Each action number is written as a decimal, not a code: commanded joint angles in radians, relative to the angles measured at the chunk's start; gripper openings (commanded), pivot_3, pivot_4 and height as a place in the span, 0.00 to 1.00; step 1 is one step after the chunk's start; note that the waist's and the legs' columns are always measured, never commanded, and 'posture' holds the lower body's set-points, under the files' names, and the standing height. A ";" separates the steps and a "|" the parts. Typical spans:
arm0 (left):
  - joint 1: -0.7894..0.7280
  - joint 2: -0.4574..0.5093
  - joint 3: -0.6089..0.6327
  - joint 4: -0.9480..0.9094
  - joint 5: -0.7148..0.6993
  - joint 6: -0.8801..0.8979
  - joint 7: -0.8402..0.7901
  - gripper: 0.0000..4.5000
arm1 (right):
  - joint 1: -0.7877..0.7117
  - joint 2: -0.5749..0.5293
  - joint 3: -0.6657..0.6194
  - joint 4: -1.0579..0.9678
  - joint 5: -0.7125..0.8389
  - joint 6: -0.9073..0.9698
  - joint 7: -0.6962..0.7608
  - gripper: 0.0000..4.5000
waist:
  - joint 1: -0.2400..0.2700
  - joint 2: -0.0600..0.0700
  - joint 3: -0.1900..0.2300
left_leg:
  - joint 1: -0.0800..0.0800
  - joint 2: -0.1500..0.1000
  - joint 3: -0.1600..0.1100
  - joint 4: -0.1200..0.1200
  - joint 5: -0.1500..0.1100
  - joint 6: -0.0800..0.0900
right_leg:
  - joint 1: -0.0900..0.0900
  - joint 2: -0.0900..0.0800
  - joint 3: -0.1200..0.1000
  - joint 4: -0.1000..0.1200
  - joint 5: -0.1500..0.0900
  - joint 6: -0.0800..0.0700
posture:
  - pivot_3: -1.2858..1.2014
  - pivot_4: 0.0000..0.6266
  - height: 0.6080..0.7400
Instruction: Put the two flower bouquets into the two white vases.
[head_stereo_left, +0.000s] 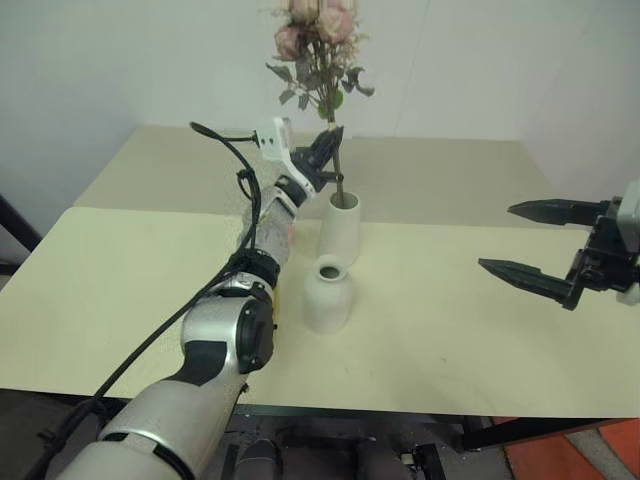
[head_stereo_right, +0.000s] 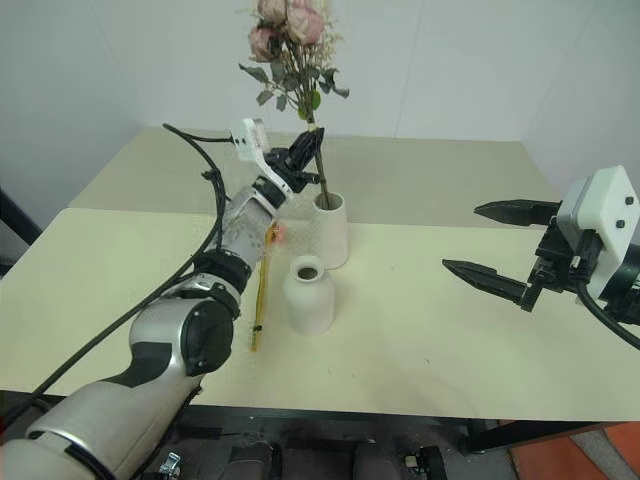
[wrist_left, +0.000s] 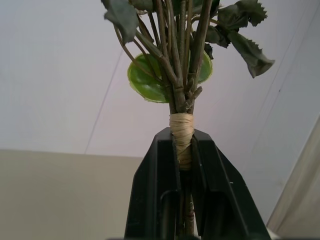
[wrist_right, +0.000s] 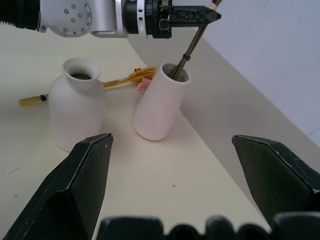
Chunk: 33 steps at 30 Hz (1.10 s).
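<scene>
Rose bouquet (head_stereo_left: 318, 40) stood with its stem in the taller vase (head_stereo_left: 339, 228), left gripper (head_stereo_left: 327, 152) clamped on it; right gripper (head_stereo_left: 540, 245) gaped empty. Next, release, then fetch the grass bundle (head_stereo_right: 261, 290) for the shorter vase (head_stereo_left: 327, 293)

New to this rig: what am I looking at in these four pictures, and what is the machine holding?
A two-armed humanoid robot stands at a pale table. Two pictures come from its head camera; the other two from cameras on each wrist. The left gripper is shut on the rose bouquet, whose stem end sits in the mouth of the tall vase. The short vase stands nearer, nothing in it. The grass bundle lies on the table beside the vases. The right gripper hangs open off to the right, holding nothing.
</scene>
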<state>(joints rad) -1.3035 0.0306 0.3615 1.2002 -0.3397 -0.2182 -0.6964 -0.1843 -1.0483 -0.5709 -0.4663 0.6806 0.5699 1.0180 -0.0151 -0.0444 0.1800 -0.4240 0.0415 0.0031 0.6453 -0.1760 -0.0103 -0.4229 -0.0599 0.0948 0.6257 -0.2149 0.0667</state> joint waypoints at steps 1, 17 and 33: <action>-0.013 -0.006 -0.033 -0.012 0.026 -0.033 -0.025 0.02 | -0.009 -0.024 -0.039 -0.008 0.004 0.000 -0.015 1.00 | 0.000 0.000 0.000 | 0.000 0.000 0.000 0.000 0.000 0.000 | 0.000 0.000 0.000 0.000 0.000 0.000 | 0.52 0.24 1.00; 0.050 0.049 -0.149 -0.104 0.087 -0.034 -0.167 1.00 | -0.009 -0.019 -0.007 0.024 -0.027 -0.025 -0.014 1.00 | -0.001 0.000 0.000 | 0.000 0.000 0.000 0.000 0.000 0.000 | 0.000 0.000 0.000 0.000 0.000 0.000 | 0.52 0.24 1.00; 0.056 0.145 -0.295 -0.239 0.175 0.143 -0.238 1.00 | -0.015 -0.005 0.032 0.059 -0.050 -0.058 -0.024 1.00 | -0.003 0.000 0.000 | 0.000 0.000 0.000 0.000 0.000 0.000 | 0.000 0.000 0.000 0.001 0.000 0.000 | 0.52 0.24 1.00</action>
<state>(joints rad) -1.2102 0.1577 0.0800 1.0046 -0.1874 -0.0847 -0.9512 -0.1913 -1.0496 -0.5087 -0.3923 0.6309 0.5327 1.0002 -0.0183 -0.0443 0.1800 -0.4236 0.0417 0.0029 0.6454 -0.1760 -0.0101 -0.4230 -0.0596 0.0950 0.6266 -0.2149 0.0666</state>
